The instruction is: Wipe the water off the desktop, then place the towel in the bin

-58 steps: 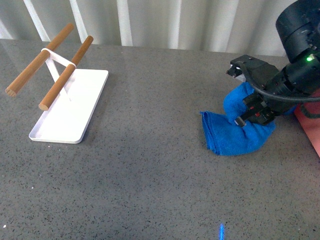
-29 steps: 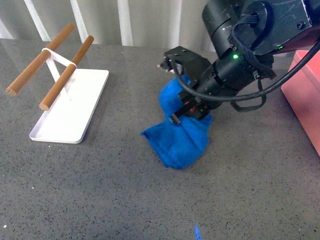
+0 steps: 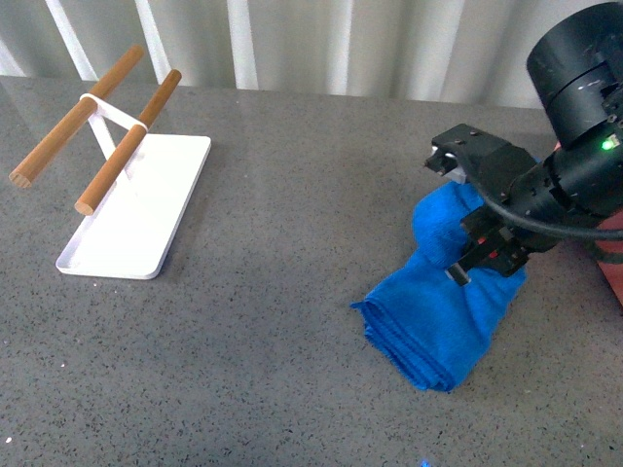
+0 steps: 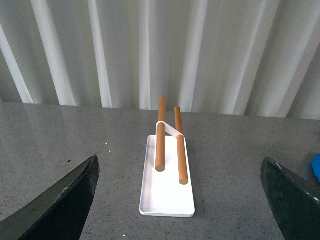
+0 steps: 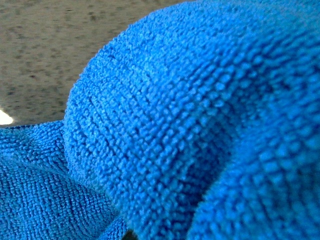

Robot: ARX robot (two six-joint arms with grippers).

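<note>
One towel [image 3: 438, 336]: on bench [image 3: 273, 321], apparently mid-wipe
Right hand [image 3: 469, 255]: gripping towel
Left hand [image 4: 179, 161]: wide, empty
Bin [image 3: 615, 282]: awaits towel

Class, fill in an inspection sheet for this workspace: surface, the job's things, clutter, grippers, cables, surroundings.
Surface: dark speckled desktop, no puddle visible.
Job's things: blue towel, folded, lying on the desktop right of centre; pink bin, only a sliver at the right edge.
Clutter: white tray carrying two wooden rods, far left.
Grippers: right gripper shut on the towel's bunched upper end; left gripper open, empty, above the desktop.
Cables: black cable looped beside the right gripper.
Surroundings: white pleated curtain behind the desktop.
</note>
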